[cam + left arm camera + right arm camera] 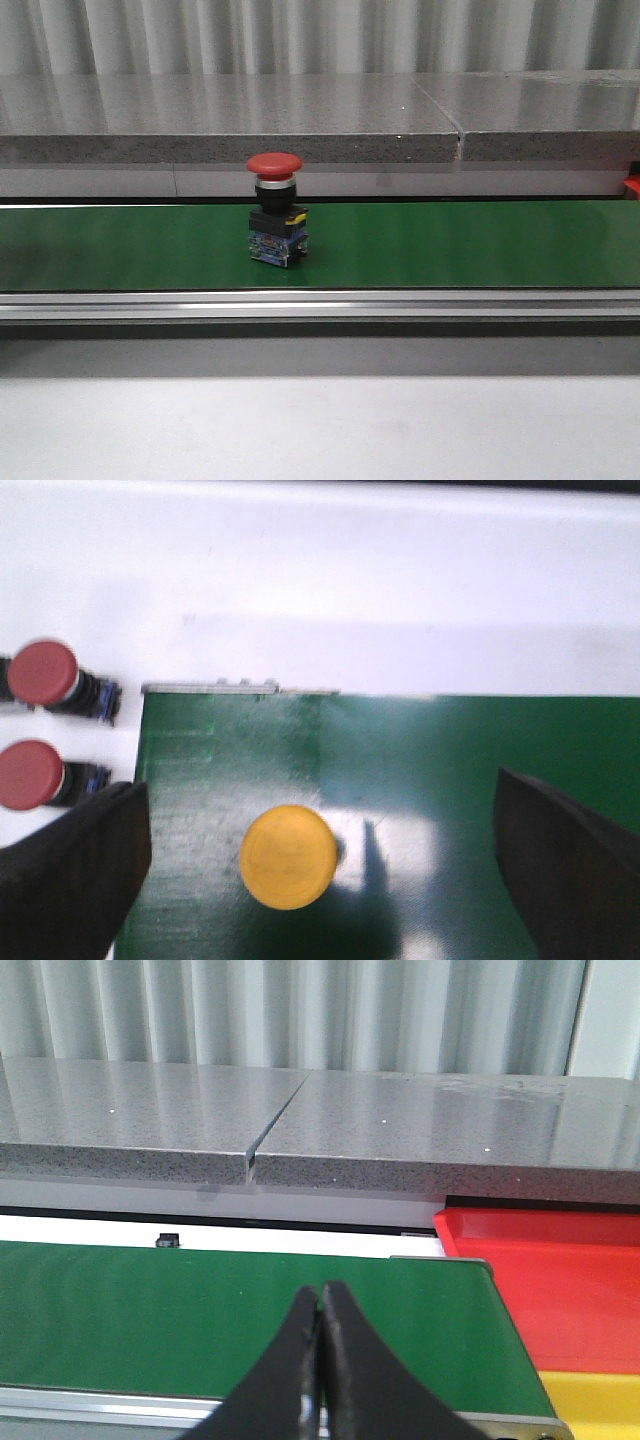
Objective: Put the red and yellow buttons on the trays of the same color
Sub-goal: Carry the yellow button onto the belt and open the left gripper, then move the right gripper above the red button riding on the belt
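Left gripper (320, 870) is spread wide over a yellow button (288, 856) sitting on the green belt (450, 780). Right gripper (319, 1360) is clenched on nothing, red tray (560, 1270) nearby. A red button (276, 222) stands upright mid-belt.

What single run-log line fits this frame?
left gripper: open above yellow round button | right gripper: shut, empty | red mushroom-head button: upright on green belt

Left gripper (320, 870) spread wide, right gripper (320, 1360) closed.
The left's dark fingers (70, 870) stand well apart; the right's fingertips press together, holding nothing.
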